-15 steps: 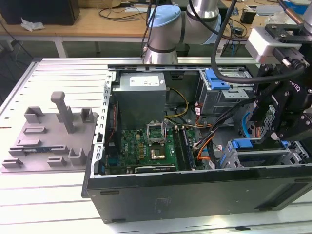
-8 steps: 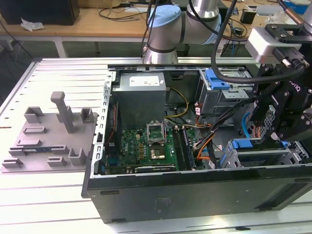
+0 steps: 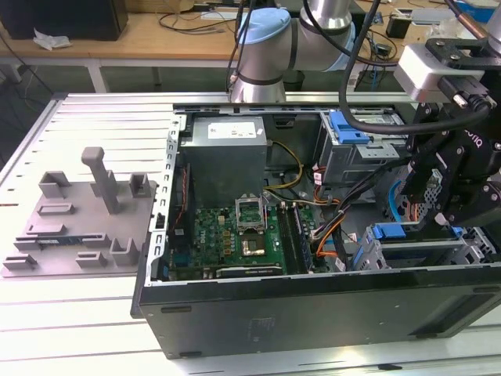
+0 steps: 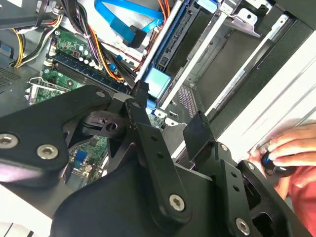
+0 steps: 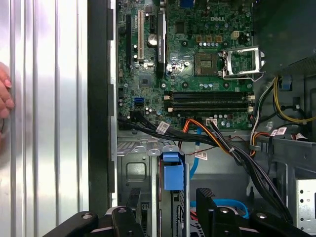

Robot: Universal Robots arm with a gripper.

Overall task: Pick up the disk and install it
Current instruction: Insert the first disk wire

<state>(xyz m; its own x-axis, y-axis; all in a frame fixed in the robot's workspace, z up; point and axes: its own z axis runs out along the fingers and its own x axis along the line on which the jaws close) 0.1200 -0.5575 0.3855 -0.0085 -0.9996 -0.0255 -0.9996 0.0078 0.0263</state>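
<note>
One robot arm (image 3: 274,47) reaches over an open computer case (image 3: 313,313) that lies on a ribbed metal table (image 3: 78,337). Its gripper (image 3: 434,219) hangs above the drive cage (image 3: 438,254) in the case's corner, at the exterior view's right. The claw is released. In the first wrist view its two black fingers (image 5: 206,202) stand spread apart, one to each side of the disk (image 5: 173,175), and touch nothing.

The disk stands on edge in a slot of the drive cage inside the case, with the blue tab of its bracket uppermost. The second wrist view shows the same blue tab (image 4: 158,81) just beyond the parted fingertips, with the gripper (image 4: 169,107) close above it.

Deeper in the case lies the green motherboard (image 5: 187,59), with orange and black cables (image 5: 212,131) running between it and the drive cage. A grey power supply (image 3: 223,153) sits by the case's far wall.

Outside the case, a grey moulded fixture (image 3: 78,219) rests on the table at the exterior view's left. A person's hand (image 4: 291,148) rests on the table just beside the case's outer wall, on a small dark object.
</note>
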